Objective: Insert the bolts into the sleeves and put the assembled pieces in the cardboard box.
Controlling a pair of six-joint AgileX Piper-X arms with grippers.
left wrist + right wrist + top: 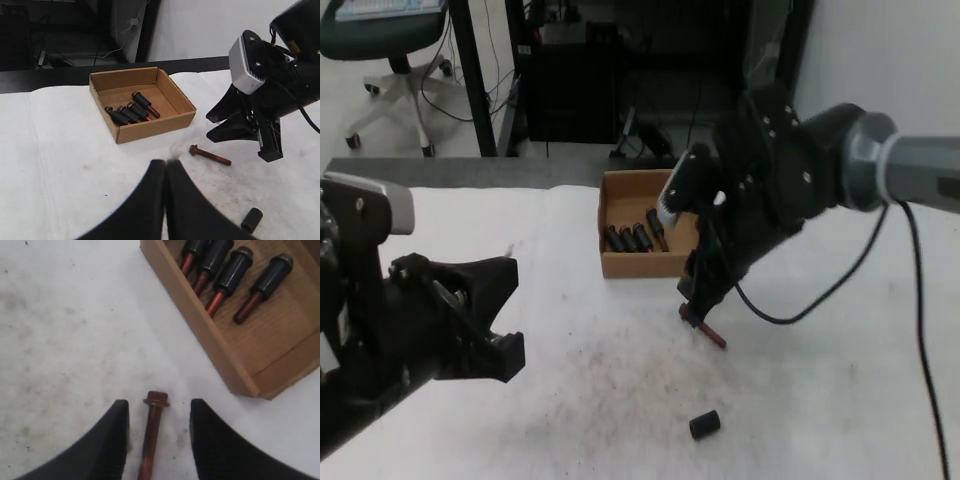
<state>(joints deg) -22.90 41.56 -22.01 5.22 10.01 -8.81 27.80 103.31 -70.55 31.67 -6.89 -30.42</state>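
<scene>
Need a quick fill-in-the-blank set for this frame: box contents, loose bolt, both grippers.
1. The cardboard box holds ____ assembled pieces.
2. The loose bolt lies on the bench between the right gripper's ____ fingers.
3. The left gripper's fingers are ____, holding nothing.
Missing words: four; open; shut.

Four assemblies (137, 110), one bolt (210, 155), one sleeve (251, 219)
</scene>
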